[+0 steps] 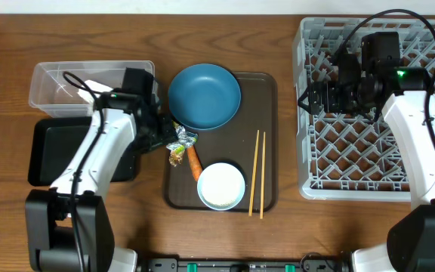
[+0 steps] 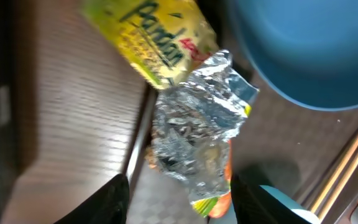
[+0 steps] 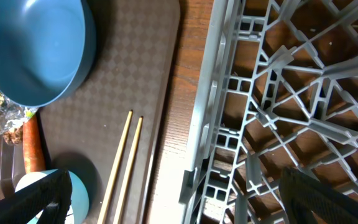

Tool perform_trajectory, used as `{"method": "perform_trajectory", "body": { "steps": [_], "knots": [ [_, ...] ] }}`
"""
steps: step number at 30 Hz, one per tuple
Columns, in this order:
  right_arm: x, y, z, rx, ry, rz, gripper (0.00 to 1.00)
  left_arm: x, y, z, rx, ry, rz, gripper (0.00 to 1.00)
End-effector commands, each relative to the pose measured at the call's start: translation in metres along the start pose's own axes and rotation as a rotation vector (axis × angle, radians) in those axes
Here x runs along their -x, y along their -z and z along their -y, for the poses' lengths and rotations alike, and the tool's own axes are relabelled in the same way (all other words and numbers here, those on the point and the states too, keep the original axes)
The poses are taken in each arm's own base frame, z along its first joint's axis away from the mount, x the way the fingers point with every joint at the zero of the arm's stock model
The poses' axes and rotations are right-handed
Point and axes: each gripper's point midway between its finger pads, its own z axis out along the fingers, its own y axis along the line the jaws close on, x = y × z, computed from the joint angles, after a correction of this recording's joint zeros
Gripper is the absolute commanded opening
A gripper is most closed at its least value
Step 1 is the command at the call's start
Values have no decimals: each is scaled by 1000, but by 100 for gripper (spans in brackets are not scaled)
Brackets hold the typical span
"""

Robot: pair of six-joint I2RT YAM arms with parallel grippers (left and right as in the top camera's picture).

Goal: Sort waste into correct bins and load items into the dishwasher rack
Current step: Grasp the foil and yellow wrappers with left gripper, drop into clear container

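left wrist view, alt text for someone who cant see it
A yellow-green and silver foil wrapper lies centre frame across the brown tray edge, the left gripper open, a finger either side below it. A dark blue bowl sits top right; an orange stick peeks from under the foil.

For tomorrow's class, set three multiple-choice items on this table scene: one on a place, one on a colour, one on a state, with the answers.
1. Where do the chopsticks lie? A in the rack; B on the brown tray; C in the clear tub.
2. What colour is the larger bowl? A blue; B pink; C white.
3. How is the right gripper? A shut on a cup; B shut on a chopstick; C open.
Answers: 1 B, they lie beside the white bowl on that tray; 2 A, its inside shows blue; 3 C, its fingers stand wide apart, gripping nothing.
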Motion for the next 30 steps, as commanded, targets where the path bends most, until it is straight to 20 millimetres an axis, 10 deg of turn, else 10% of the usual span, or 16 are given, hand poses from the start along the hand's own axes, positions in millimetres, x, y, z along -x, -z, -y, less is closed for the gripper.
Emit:
{"method": "perform_trajectory", "body": {
  "steps": [1, 19, 30],
  "knots": [
    [7, 10, -4, -1, 27, 34, 99, -7, -12, 2, -14, 46, -21, 54],
    [7, 10, -4, -1, 31, 34, 99, -15, -31, 6, -25, 73, -11, 54],
    [5, 10, -4, -2, 32, 27, 99, -8, -30, 6, -11, 62, 25, 6]
  ]
}}
